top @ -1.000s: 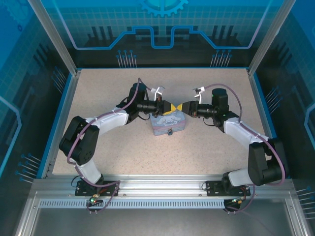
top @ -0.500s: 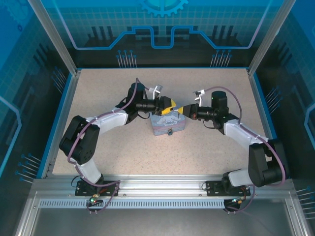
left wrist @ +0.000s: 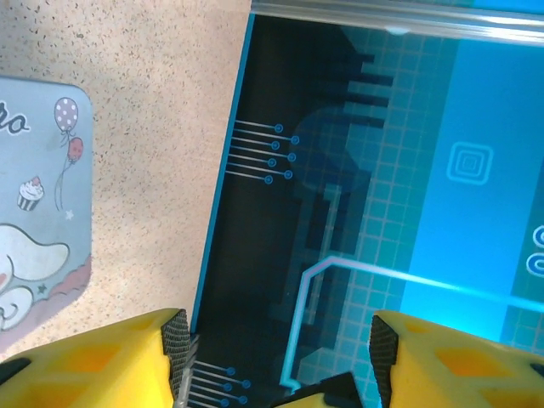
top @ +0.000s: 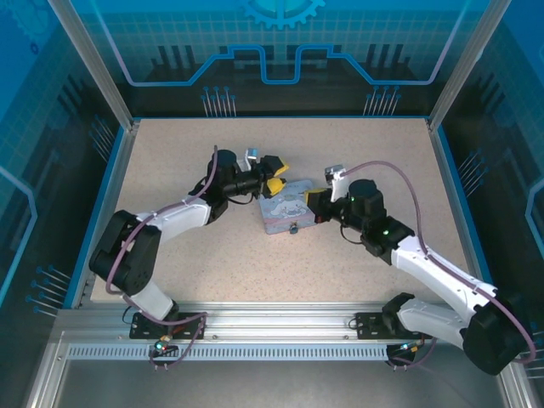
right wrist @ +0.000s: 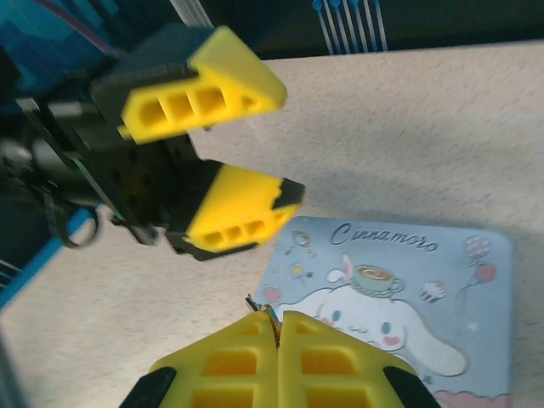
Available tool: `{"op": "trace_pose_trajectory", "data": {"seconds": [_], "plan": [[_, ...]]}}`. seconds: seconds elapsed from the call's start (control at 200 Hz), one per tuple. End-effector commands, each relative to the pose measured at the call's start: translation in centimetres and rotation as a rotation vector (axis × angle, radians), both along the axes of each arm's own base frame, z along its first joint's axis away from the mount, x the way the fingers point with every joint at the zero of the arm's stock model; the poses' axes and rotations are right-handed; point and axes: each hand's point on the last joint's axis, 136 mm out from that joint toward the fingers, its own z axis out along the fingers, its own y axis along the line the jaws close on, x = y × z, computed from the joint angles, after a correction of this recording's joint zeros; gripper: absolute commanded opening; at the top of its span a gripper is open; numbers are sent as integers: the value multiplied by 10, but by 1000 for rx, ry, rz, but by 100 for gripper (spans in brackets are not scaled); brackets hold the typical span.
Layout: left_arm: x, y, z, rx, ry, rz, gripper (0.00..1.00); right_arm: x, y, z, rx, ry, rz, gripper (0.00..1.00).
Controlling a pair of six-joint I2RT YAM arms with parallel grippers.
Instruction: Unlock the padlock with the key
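Speckled beige worktop (top: 212, 255) beneath everything, walled by blue panels. Near its middle, the landmark: a pastel blue-pink cartoon tin (top: 285, 206), lid up, with a white long-eared character and cursive lettering plain in the right wrist view (right wrist: 399, 289) and one rounded corner with balloons and a cupcake in the left wrist view (left wrist: 34, 221). Left claw (top: 274, 173) just beyond the tin's far-left corner, raised off the lid, yellow fingers spread well apart, the gap clear from its own camera (left wrist: 276, 374) and from the opposite wrist (right wrist: 280, 140). Right claw (top: 313, 201) at the tin's right edge, tips aimed across the lid toward the left claw, yellow fingers pressed tight together (right wrist: 278, 340). On the tin's near side wall, about midway along it, the padlock (top: 293, 228), a tiny dark speck hanging against the wall, detail too small to read. Smallest of all, the key (right wrist: 260, 304): a thin dark sliver poking out of the seam between the right claw's tips, pinched there above the tin's lid.
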Motion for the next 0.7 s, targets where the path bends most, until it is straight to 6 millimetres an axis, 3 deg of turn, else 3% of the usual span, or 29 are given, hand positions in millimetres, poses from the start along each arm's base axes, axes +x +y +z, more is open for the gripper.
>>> {"op": "trace_pose_trajectory", "data": {"seconds": [0.0, 0.295, 0.695], "plan": [[-6, 5, 2, 17, 95, 63, 60, 13, -18, 6, -177, -184, -142, 0], [-24, -11, -9, 82, 178, 56, 59, 14, -5, 26, -247, -319, -164, 0], [-19, -25, -1, 55, 185, 52, 58, 16, 11, 25, -271, -342, -123, 0]]}}
